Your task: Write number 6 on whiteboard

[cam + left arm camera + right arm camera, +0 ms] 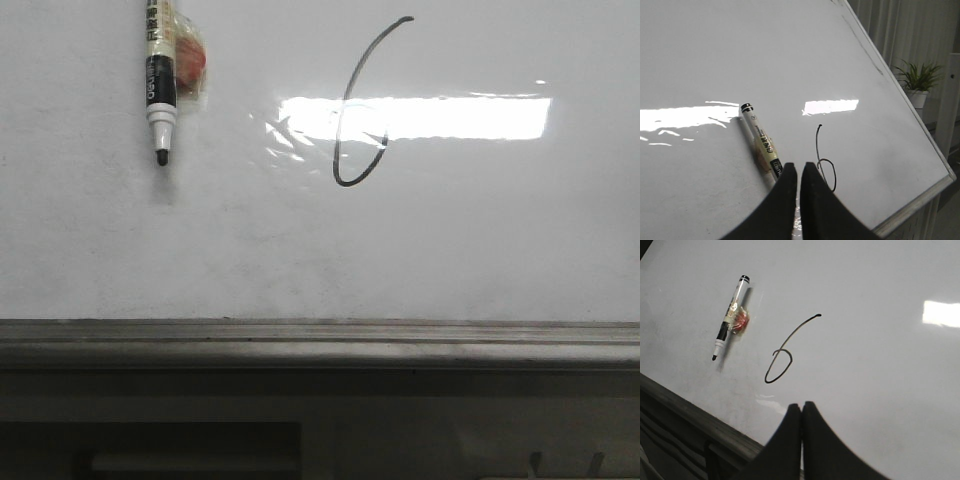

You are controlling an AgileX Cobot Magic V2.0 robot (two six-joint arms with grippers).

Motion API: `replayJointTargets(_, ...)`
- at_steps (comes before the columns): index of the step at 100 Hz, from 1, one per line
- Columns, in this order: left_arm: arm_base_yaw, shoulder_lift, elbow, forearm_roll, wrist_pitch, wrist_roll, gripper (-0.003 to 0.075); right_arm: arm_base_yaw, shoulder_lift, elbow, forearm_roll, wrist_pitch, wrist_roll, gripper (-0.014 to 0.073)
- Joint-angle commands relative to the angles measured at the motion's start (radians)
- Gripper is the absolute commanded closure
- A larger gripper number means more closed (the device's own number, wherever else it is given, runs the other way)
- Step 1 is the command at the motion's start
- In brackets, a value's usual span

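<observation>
The number 6 (345,100) is a thin black stroke on the glossy whiteboard (480,250), its stem crossing the bright light reflection. It also shows in the left wrist view (817,142) and the right wrist view (790,337). An uncapped black-tipped marker pen (160,80) lies against the board left of the 6, with a reddish lump under clear wrap beside it. My left gripper (799,166) is slightly open and empty, hovering between the pen (760,142) and the 6. My right gripper (801,405) is shut and empty, below the 6. Neither gripper shows in the front view.
A grey metal rail (320,335) runs along the board's lower edge; it also shows in the right wrist view (685,407). A potted plant (917,80) and pale curtains stand beyond the board's side edge.
</observation>
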Motion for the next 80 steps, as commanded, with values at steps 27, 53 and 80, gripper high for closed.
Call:
replayJointTargets(27,0.002,0.012,-0.027,-0.090,0.005,-0.005,0.0740,-0.009,-0.010,-0.025,0.033,-0.091,-0.012,0.0647)
replayJointTargets(53,0.002,0.012,-0.027,-0.090,0.005,-0.005,0.0740,-0.009,-0.010,-0.025,0.033,-0.091,-0.012,0.0646)
replayJointTargets(80,0.002,0.012,-0.025,-0.009,0.003,-0.005,0.0740,-0.009,-0.010,-0.025,0.033,-0.091,-0.012,0.0646)
